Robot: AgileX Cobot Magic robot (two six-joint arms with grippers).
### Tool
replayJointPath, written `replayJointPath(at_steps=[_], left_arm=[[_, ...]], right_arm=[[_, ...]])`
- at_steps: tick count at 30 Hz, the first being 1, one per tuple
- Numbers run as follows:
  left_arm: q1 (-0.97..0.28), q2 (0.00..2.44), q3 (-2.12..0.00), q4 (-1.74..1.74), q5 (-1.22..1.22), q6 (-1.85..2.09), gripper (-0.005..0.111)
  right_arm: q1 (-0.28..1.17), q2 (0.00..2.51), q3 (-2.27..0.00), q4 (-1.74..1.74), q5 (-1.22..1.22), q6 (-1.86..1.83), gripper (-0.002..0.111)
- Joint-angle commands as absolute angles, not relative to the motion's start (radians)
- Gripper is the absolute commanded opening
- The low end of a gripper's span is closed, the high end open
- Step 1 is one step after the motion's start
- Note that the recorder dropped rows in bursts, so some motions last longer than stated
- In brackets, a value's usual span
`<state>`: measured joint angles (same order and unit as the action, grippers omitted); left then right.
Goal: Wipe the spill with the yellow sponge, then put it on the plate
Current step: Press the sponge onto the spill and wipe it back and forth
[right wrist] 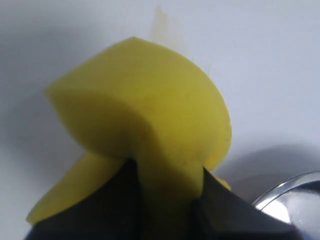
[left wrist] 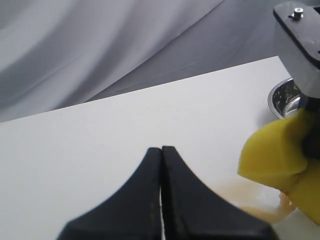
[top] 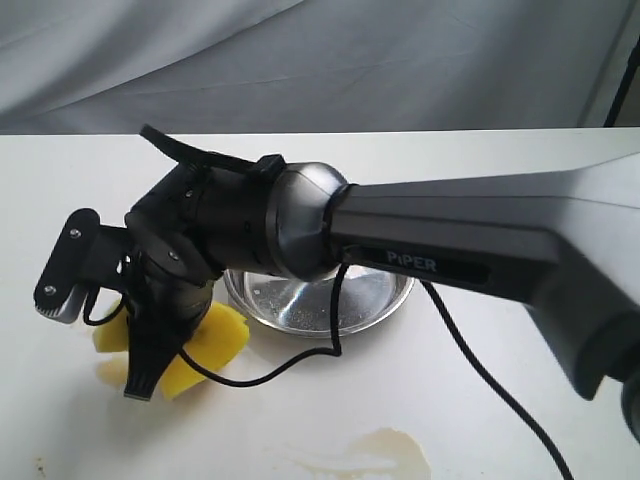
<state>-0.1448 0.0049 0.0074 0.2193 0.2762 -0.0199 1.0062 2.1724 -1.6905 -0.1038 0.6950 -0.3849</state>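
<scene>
1. The right end effector (top: 148,365) is clamped on the yellow sponge (top: 218,338). It pinches the middle so that both ends bulge out past the fingers.
2. The sponge is held low at the white surface (top: 460,160). Whether it presses down on the surface cannot be told.
3. The spill (left wrist: 255,210) is a small amber puddle right beneath the gripped sponge, showing at the sponge's edge.
4. The plate (top: 300,300) sits just beside the right end effector, partly behind its wrist.
5. The left end effector (left wrist: 161,150) is closed, its fingers pressed flat together. It is apart from the sponge, which is ahead of it and off to one side.
6. A paler brownish wet patch (top: 385,450) lies well apart from the right end effector.
</scene>
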Motion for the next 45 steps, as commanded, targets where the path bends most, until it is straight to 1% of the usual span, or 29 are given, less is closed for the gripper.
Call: replayJointPath(at_steps=[1, 7, 14, 22, 31, 38, 41, 45], left_arm=[[-0.150, 0.000, 0.000, 0.218, 0.266, -0.026, 0.000], [-0.150, 0.000, 0.000, 0.218, 0.266, -0.026, 0.000], [-0.150, 0.000, 0.000, 0.218, 0.266, -0.026, 0.000], [-0.150, 0.000, 0.000, 0.218, 0.266, -0.026, 0.000], [-0.150, 0.000, 0.000, 0.218, 0.266, -0.026, 0.000], [-0.150, 0.000, 0.000, 0.218, 0.266, -0.026, 0.000], [-0.150, 0.000, 0.000, 0.218, 0.266, -0.026, 0.000], [-0.150, 0.000, 0.000, 0.218, 0.266, -0.026, 0.000]], right_arm=[[0.997, 2.161, -1.662, -0.094, 0.734, -0.388, 0.000], [0.997, 2.210, -1.642, -0.079, 0.692, -0.388, 0.000], [0.997, 2.306, -1.642, 0.000, 0.465, -0.388, 0.000], [1.012, 2.343, -1.642, 0.107, 0.226, -0.388, 0.000], [1.019, 2.390, -1.642, 0.150, 0.013, -0.386, 0.000], [0.978, 2.395, -1.642, 0.305, -0.132, -0.386, 0.000], [0.962, 2.390, -1.642, 0.359, -0.147, -0.386, 0.000], [0.955, 2.359, -1.642, 0.358, -0.106, -0.386, 0.000]])
